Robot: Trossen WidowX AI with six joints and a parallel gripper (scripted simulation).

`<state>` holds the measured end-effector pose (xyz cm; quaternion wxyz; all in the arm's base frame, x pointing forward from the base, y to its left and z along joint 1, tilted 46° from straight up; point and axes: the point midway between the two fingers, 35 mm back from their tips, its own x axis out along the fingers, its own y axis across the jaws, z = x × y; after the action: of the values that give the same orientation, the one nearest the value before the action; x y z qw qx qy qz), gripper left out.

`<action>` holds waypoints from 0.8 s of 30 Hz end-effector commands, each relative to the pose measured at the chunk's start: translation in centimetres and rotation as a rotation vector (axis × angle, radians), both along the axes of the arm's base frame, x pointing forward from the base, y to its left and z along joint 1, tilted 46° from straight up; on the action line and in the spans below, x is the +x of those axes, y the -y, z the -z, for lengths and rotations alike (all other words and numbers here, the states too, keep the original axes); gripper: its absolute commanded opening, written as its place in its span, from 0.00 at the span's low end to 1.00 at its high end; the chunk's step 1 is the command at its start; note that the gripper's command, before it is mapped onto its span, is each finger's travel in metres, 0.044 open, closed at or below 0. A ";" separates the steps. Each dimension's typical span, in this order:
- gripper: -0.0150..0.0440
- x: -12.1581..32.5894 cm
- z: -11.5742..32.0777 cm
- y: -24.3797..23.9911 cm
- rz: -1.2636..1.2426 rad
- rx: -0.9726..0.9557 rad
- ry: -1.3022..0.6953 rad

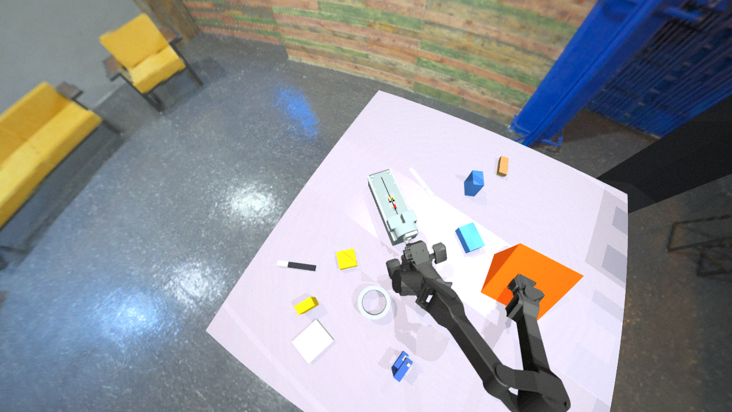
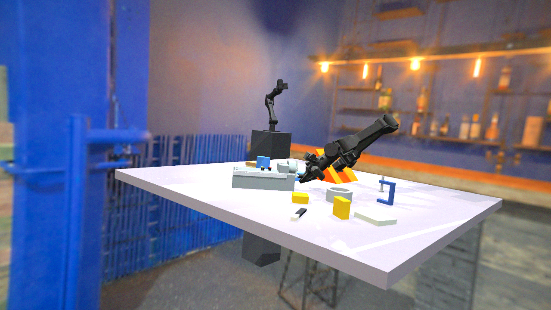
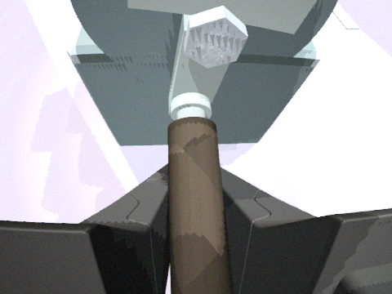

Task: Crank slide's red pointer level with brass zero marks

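Note:
The grey machine [image 1: 378, 197] [image 2: 261, 183] stands on the table. Its red pointer [image 1: 395, 206] [image 2: 269, 168] sits a little to the crank side of the two brass zero marks [image 1: 391, 199] [image 2: 262, 168], not level with them. In the wrist view, a pale crank arm [image 3: 202, 79] runs from the hexagonal hub [image 3: 218, 38] down and slightly left to the brown handle [image 3: 193, 163]. My gripper [image 3: 189, 172] [image 2: 302, 181] is shut on that handle, one finger on each side. In the top view my gripper hides the handle.
A pale ring [image 1: 361, 303] [image 2: 332, 195] and a yellow block [image 1: 346, 259] [image 2: 299, 198] are near my arm. A light-blue block [image 1: 469, 237] and an orange wedge [image 1: 550, 279] stand on its other side. A blue clamp [image 1: 401, 367] [image 2: 391, 192] stands farther off. Another arm [image 2: 271, 103] stands on a dark pedestal.

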<state>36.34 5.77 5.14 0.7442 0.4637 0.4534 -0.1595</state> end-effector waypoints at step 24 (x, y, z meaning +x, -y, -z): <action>0.25 0.7 -0.8 -0.4 -0.006 0.008 0.022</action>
<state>36.47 5.86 5.34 0.7443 0.4635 0.4537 -0.1590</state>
